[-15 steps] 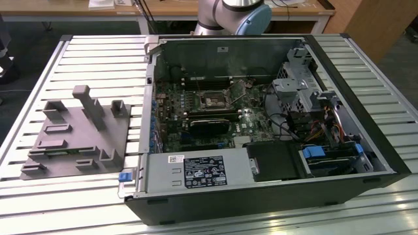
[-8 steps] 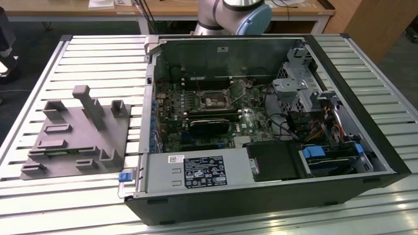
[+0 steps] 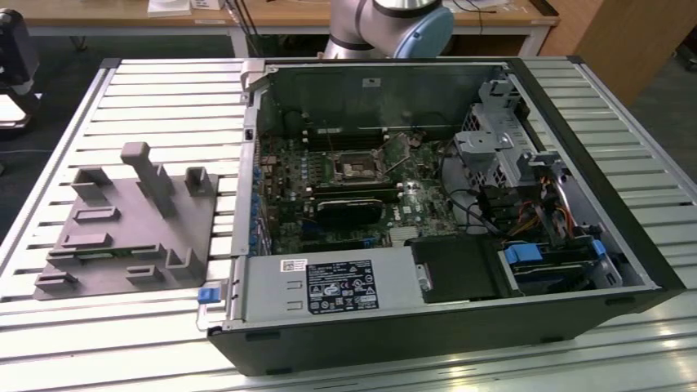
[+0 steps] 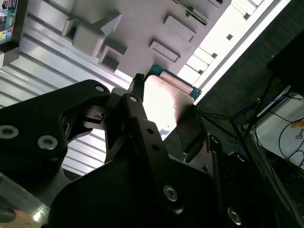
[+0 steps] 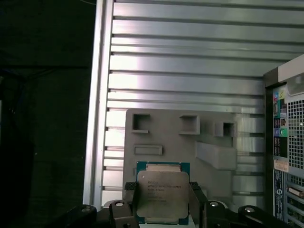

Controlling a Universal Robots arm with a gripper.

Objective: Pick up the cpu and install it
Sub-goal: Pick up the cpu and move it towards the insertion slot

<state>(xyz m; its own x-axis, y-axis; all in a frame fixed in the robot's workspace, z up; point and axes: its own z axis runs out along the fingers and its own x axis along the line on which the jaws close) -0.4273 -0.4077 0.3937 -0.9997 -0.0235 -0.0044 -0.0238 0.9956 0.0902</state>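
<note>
While the hand point(image 5: 164, 202) is clamped on it, cpu point(image 5: 162, 192) between its jaws, grey fixture point(image 5: 180, 142) beyond

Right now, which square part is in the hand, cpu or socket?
The silver-topped cpu, clamped in the hand above the grey fixture; the dark socket sits inside the computer case.

One cpu point(image 5: 161, 197), one hand point(image 5: 163, 190) with two fingers point(image 5: 196, 204), one grey plastic fixture point(image 3: 126, 224), one open computer case point(image 3: 610, 245), one motherboard socket point(image 3: 357, 169), one slatted metal surface point(image 3: 163, 90)
</note>
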